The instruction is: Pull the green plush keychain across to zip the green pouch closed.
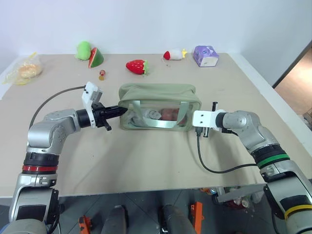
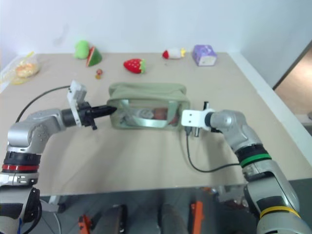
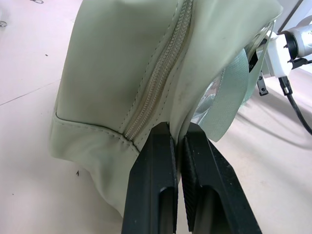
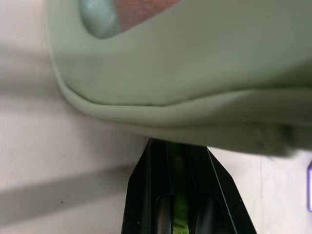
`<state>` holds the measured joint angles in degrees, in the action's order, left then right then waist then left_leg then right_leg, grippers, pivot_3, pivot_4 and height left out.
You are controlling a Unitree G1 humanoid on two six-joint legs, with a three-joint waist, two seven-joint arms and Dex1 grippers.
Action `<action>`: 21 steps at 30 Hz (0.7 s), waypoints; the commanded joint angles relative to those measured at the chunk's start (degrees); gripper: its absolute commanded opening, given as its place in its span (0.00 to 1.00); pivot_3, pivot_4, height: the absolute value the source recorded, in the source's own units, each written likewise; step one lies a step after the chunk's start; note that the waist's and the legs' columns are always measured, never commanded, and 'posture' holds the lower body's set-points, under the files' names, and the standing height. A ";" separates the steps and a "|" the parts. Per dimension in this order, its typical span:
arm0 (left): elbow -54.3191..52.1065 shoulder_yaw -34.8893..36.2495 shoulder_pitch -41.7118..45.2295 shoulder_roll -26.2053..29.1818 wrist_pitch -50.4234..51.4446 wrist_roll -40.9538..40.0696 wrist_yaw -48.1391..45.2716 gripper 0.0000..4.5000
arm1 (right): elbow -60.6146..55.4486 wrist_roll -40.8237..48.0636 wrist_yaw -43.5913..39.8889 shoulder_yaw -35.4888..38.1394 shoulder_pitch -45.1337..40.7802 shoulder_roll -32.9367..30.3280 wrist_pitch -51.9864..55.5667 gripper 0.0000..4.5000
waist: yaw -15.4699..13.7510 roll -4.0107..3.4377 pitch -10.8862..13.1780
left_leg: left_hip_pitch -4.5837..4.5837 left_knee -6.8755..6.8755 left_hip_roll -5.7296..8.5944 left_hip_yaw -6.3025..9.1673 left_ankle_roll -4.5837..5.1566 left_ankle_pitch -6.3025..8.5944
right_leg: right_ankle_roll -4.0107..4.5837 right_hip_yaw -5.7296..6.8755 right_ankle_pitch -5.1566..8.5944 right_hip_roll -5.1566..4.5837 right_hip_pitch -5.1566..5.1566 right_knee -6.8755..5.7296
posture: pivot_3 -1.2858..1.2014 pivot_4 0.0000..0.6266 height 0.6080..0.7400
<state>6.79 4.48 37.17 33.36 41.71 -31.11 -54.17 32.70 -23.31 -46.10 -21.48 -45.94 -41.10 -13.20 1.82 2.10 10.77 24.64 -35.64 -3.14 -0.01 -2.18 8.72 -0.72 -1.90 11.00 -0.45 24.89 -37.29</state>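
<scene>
Zipping is nearly finished: the green pouch [image 1: 160, 106] sits mid-table, its zipper [image 3: 155, 92] shut at the left end. Left gripper [image 3: 179, 146] pinches that end's fabric; right gripper [image 4: 178, 146], at the opposite end, squeezes something bright green, probably the green plush keychain [image 4: 178, 195]. Next comes release; the head views hide both pinches.

The counter [image 1: 146, 161] had a plain beige top with a pale raised edge along its right side. Behind it stood a bare white wall [image 1: 156, 24], evenly lit, no hard shadows on it. At far right, past the counter's corner, a strip of brownish floor [image 1: 297, 83] showed beside a dark vertical edge, possibly a doorway; could not tell. Below the counter's near edge the floor [image 1: 141, 204] was dark grey.
</scene>
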 commanded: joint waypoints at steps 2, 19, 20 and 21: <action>-1.01 1.22 -0.11 1.09 0.26 -0.32 0.42 0.00 | -2.39 0.99 -6.08 -1.03 3.77 -0.91 0.30 0.02 | 0.02 0.08 -0.05 | -0.03 0.01 0.00 0.01 0.00 0.00 | 0.01 0.00 0.01 0.00 -0.04 0.00 | 0.52 0.24 1.00; -5.96 6.96 0.19 3.93 6.70 -7.31 1.14 0.78 | -16.85 29.83 -15.95 22.79 4.47 -3.22 29.28 0.49 | 0.12 0.08 -0.01 | 0.21 0.09 -0.03 0.00 0.00 0.00 | -0.20 -0.02 -0.10 0.03 0.23 0.00 | 0.52 0.24 1.00; -7.30 7.84 -0.70 4.54 6.65 -8.00 0.86 0.84 | -18.70 31.80 -17.36 24.17 5.40 -4.52 31.01 0.49 | 0.12 0.08 -0.01 | 0.21 0.12 -0.03 0.00 0.01 0.00 | -0.20 -0.02 -0.09 0.03 0.23 0.01 | 0.52 0.24 1.00; -8.57 9.41 -1.73 5.13 7.00 -9.25 0.70 0.84 | -20.86 34.25 -19.45 25.86 6.76 -6.30 32.98 0.49 | 0.11 0.07 -0.01 | 0.20 0.14 -0.03 -0.01 0.01 0.01 | -0.19 -0.02 -0.08 0.03 0.23 0.01 | 0.52 0.24 1.00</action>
<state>1.25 10.66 36.21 37.16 48.59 -38.39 -52.95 15.58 7.21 -63.19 0.82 -39.83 -45.22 17.47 1.94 2.18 10.76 24.84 -35.49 -3.17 -0.01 -2.17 8.73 -0.91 -1.92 10.93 -0.42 25.13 -37.28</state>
